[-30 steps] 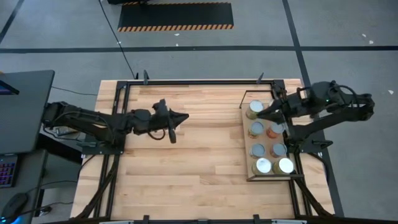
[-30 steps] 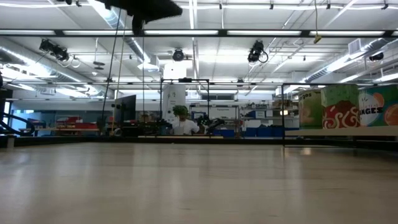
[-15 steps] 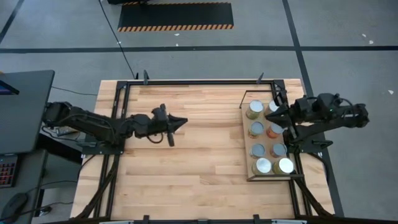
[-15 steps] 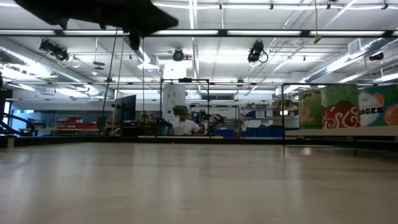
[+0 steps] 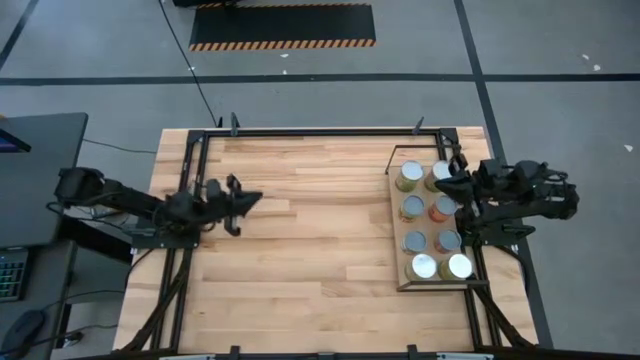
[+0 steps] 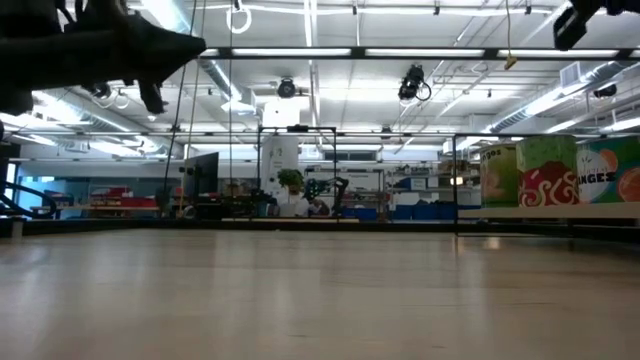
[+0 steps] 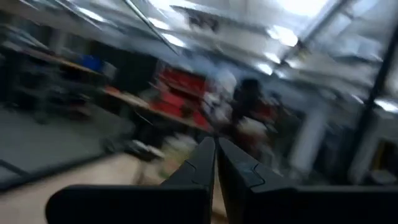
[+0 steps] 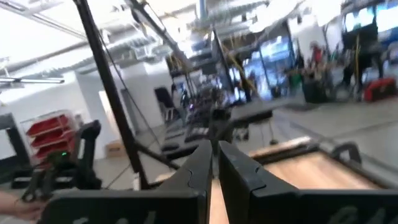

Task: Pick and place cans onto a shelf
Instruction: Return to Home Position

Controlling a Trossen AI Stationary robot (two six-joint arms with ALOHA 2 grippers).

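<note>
Tabletop: pale butcher-block table (image 5: 300, 260) in a big workshop under strip lights.
Left gripper: the left gripper (image 5: 245, 198) hangs near the table's left edge, well above the wood. Its fingers are pressed together on nothing.
Left arm, change: a second ago it reached toward the table's middle; now it is folded back toward its base.
Shelf: the shelf (image 5: 394, 235), a wood panel in a thin black frame, lies on the table's right side.
Cans: eight cans (image 5: 411, 207) stand upright on the shelf in two rows of four. I see none left on the table.
Right gripper: the right gripper (image 5: 447, 183) sits over the shelf's far right corner, partly covering a can. Its fingers are closed to a hairline and empty.
Right arm, change: it stretched farther across the far cans a second ago and has drawn back toward the right edge.
Meaning: the stocking looks finished; only parking both arms seems left.
</note>
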